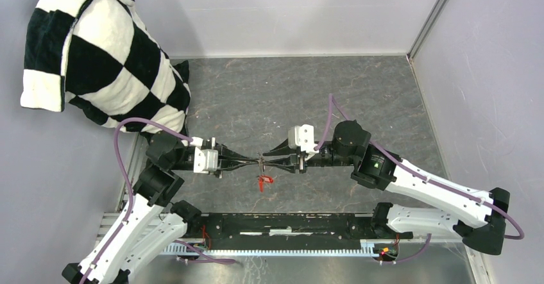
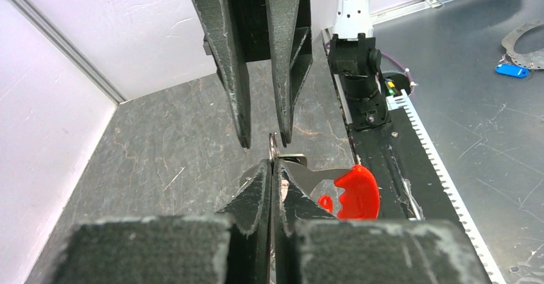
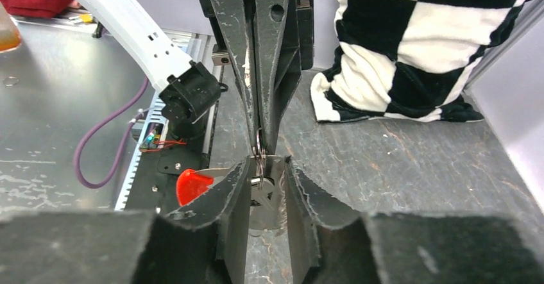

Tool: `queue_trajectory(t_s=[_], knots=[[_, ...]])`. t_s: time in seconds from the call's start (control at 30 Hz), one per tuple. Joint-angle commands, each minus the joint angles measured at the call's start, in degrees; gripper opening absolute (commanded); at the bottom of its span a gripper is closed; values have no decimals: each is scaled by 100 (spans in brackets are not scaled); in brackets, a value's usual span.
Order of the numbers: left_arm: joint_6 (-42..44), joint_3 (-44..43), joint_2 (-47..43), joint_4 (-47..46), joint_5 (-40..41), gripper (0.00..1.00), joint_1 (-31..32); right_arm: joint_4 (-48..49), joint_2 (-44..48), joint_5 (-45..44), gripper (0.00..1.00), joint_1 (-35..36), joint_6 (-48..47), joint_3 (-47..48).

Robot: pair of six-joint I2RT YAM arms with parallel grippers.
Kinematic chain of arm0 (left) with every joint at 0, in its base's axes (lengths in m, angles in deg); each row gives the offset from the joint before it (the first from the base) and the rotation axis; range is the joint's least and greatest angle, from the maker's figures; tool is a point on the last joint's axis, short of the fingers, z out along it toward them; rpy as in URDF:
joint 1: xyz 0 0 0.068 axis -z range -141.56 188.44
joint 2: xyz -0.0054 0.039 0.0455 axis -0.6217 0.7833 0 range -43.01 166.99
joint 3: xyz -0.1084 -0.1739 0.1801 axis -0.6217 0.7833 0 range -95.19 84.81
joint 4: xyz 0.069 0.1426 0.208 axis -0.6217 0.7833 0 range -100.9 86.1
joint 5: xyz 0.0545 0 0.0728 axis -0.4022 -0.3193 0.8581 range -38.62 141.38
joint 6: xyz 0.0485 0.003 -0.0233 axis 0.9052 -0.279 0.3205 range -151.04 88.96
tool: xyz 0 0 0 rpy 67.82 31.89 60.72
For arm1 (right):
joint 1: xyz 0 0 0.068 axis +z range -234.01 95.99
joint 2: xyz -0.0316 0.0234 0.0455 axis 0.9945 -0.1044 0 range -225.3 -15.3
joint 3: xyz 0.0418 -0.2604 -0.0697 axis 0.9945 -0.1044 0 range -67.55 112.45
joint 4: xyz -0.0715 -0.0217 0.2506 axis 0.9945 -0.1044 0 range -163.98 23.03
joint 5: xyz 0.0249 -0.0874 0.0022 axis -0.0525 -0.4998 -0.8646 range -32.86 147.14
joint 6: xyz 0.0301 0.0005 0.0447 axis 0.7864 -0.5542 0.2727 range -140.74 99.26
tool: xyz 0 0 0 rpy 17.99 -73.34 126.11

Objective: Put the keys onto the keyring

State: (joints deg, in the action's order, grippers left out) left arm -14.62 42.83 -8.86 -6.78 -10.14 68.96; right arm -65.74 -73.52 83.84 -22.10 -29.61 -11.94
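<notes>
Closest to the left wrist camera, the left gripper [image 2: 272, 168] has its jaws pressed shut, while the right gripper [image 2: 264, 140], facing it tip to tip at 12 o'clock, holds its jaws a narrow gap apart. One red-headed key [image 2: 354, 194], silvery blade pointing inward, juts from beside the left fingers toward 3 o'clock. Smallest, the thin silvery keyring [image 2: 272, 147] is pinched in the left jaws and stands in the gap between the right fingertips.

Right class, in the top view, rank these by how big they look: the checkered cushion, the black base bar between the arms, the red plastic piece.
1. Checkered cushion, largest.
2. Black base bar, second.
3. Red plastic piece, by far the smallest.
</notes>
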Motion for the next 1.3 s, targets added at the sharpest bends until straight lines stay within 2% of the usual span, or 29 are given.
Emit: queue_trajectory(t_s=[0.0,0.4,0.47,0.57,0.67,0.7,0.8,0.9,1.03,1.27], knots=[[-201,-311,36,-229,-174,2,15,146,50,267,28,-67,-52,193],[-87,-365,96,-51,-248,2,15,478,-143,508,35,-81,221,151],[-87,-374,97,-52,-242,2,15,422,-204,476,27,-87,236,175],[-53,-374,62,-17,-200,2,15,378,-217,382,1,-101,253,166],[332,-384,78,387,-75,2,15,167,-194,134,0,-100,241,251],[584,-405,113,682,-6,6,15,-18,-226,35,0,-101,199,324],[1317,-557,350,1661,337,28,15,-803,-396,-126,0,-105,-22,658],[1900,-862,693,2487,485,38,15,-1455,-609,-261,1,-104,-236,919],[2158,-1022,922,2866,434,39,15,-2075,-924,-262,1,-93,-367,1274],[2168,-1188,1095,2934,454,33,15,-2544,-1242,-335,1,-66,-485,1643]])
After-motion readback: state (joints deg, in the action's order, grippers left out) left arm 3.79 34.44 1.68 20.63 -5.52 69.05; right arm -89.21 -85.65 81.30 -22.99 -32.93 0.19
